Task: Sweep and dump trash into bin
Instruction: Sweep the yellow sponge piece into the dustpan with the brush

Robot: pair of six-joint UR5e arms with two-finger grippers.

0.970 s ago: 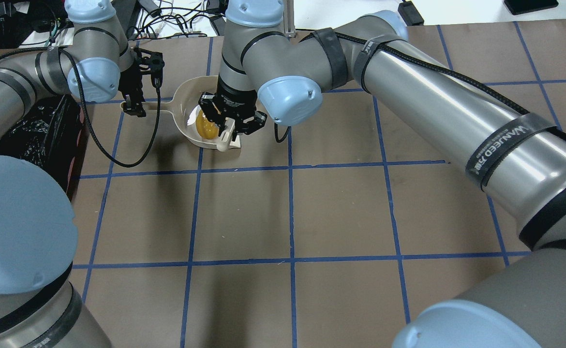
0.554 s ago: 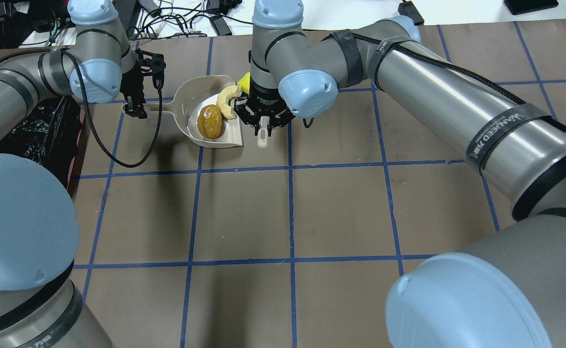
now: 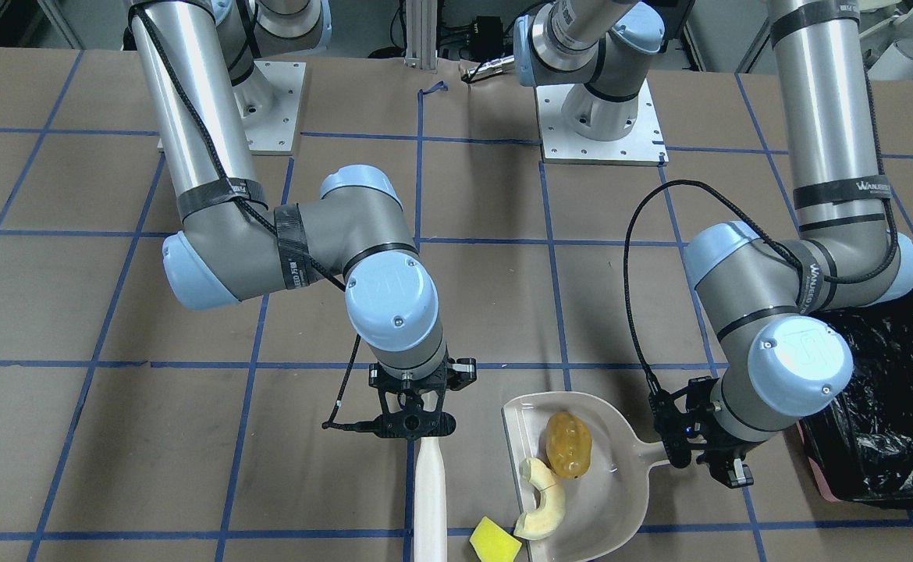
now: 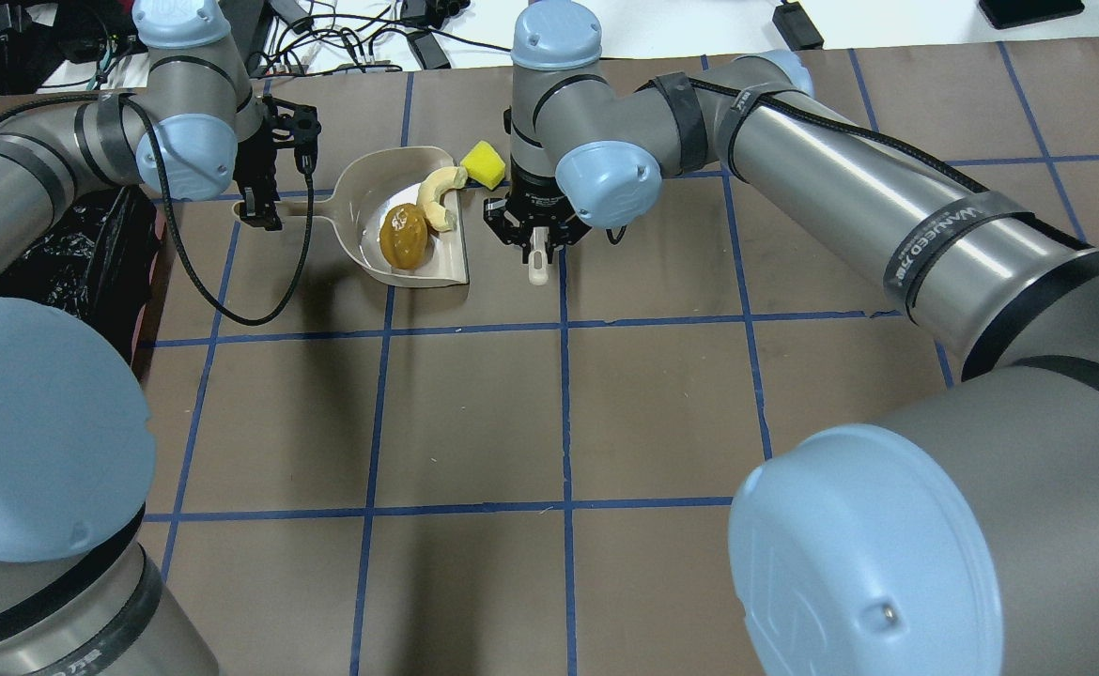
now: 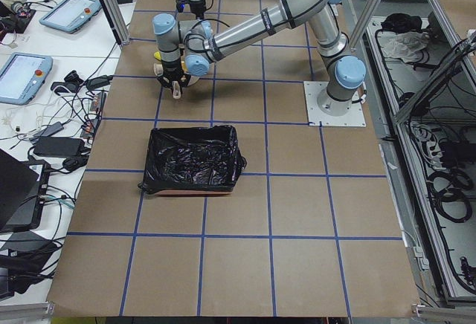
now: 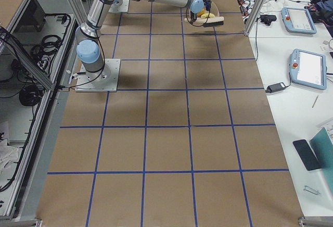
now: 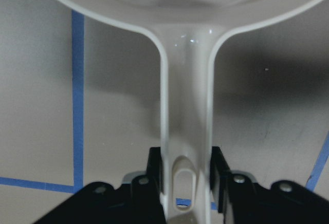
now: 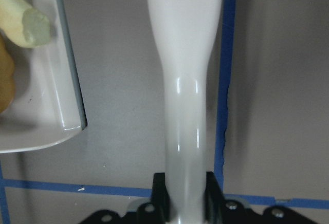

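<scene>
Left fingers (image 7: pixel 155 172): clenched on the handle of the pan (image 3: pixel 624 499), which lies flat on the worktop (image 4: pixel 474 413).
Right fingers (image 8: pixel 159 188): clenched on the handle of the brush (image 3: pixel 430 499); its head shows in no close view.
In the pan: the lump (image 3: pixel 568 445) sits mid-pan, and the crescent (image 3: pixel 542 503) curves beside it, close to the lip.
Loose: the wedge (image 3: pixel 495 540) is on the worktop, outside the pan, just beside the far end of the lip.
Bin (image 3: pixel 893 437): on the robot's left, beyond the pan's handle, near the left arm.
Key relation: the pan's long axis runs across the robot, with its mouth open toward the robot's right. The brush handle runs roughly alongside that lip. The wedge lies between brush and lip, to the left of the brush line and farther from the robot than the right fingers. The right arm is the nearer one.
Step, as judged: two of three pieces are collected and the last is not yet swept.
Next move calls for: getting the brush behind the wedge and pushing leftward into the mouth while the pan is held flat.
Risk: the wedge sits at the lip's corner, so a stroke could slide it past the rim.
</scene>
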